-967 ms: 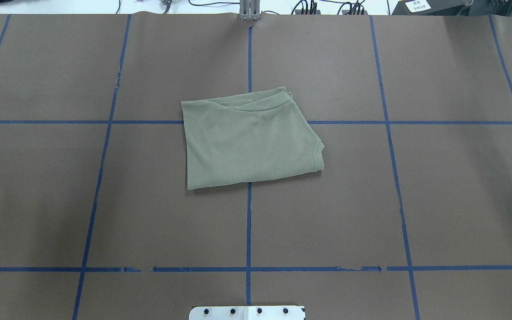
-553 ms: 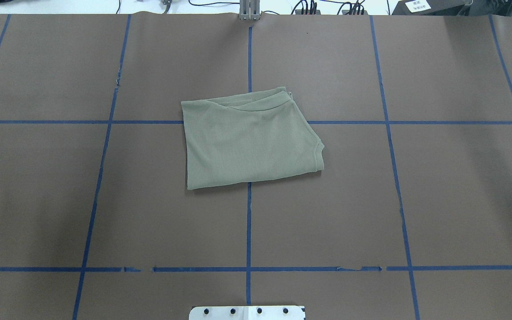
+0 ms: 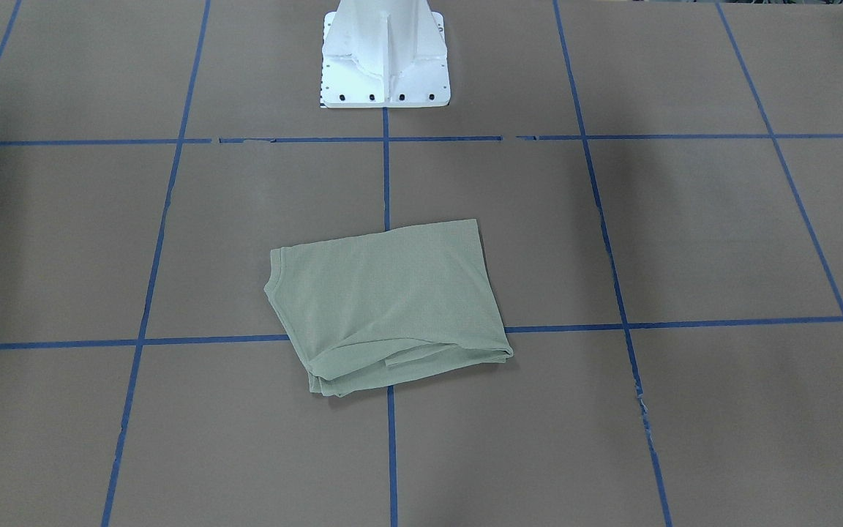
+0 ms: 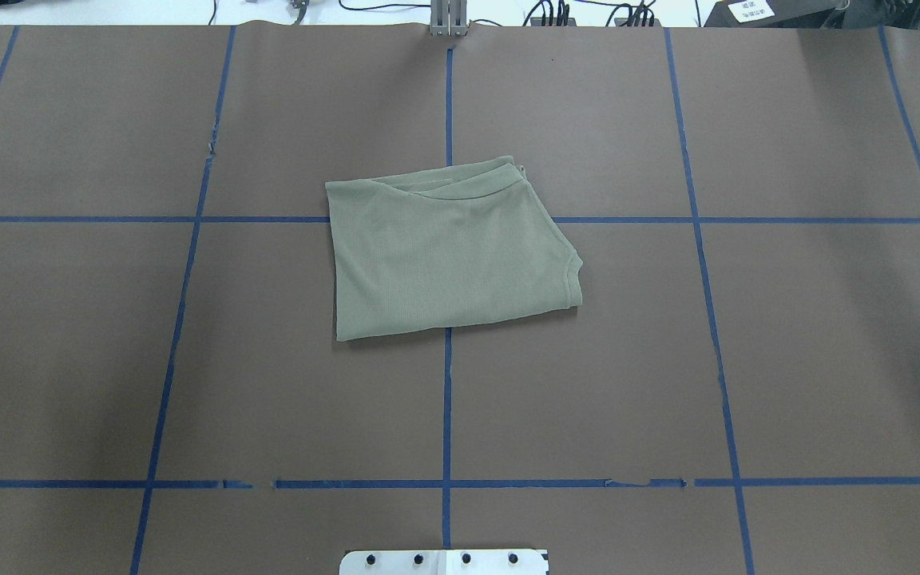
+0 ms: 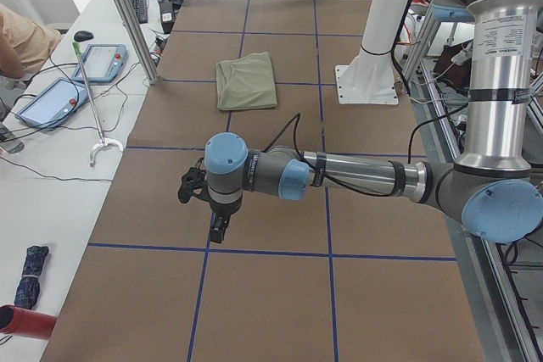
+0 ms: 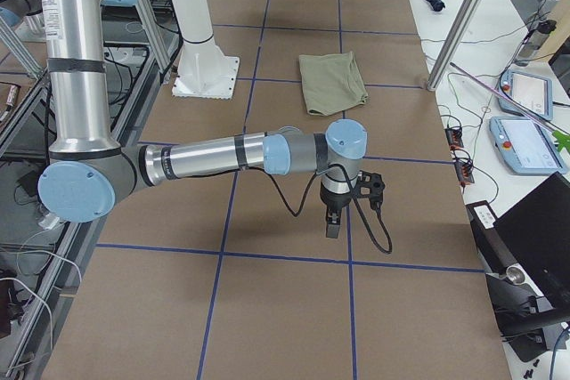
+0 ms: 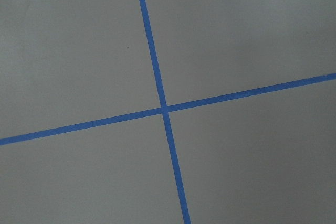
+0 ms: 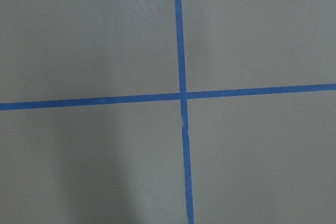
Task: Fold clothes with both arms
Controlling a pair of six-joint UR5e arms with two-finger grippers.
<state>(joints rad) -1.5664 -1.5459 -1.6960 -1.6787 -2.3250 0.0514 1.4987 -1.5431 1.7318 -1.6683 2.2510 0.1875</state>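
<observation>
1. Nothing has changed in the last second. In the overhead view the shirt (image 4: pixel 448 251) has the same spot and the same outline as in both earlier overhead pictures.
2. The shirt is folded into a compact, roughly square packet. It lies flat at the middle of the table (image 4: pixel 747 359), over the centre blue tape line (image 4: pixel 447 415) where that meets the far cross line. The layers at its far edge are slightly offset, and its right corner is rounded.
3. Neither arm shows in the overhead or front view.
4. The left arm (image 5: pixel 356 174) reaches high over the table's left end. The left hand (image 5: pixel 219 228) points down, well apart from the shirt, with no cloth on it. It appears only in a side view, so I cannot tell whether it is open or closed.
5. The right arm (image 6: pixel 214 156) does the same at the right end. The right hand (image 6: pixel 331 224) points down over bare table, well apart from the shirt. Again I cannot tell whether it is open or closed.
6. Both wrist cameras show only bare table and a tape crossing, no cloth.
7. Judgement: the fold looks finished and both arms are parked clear. At most, the offset far edge could be neatened.
</observation>
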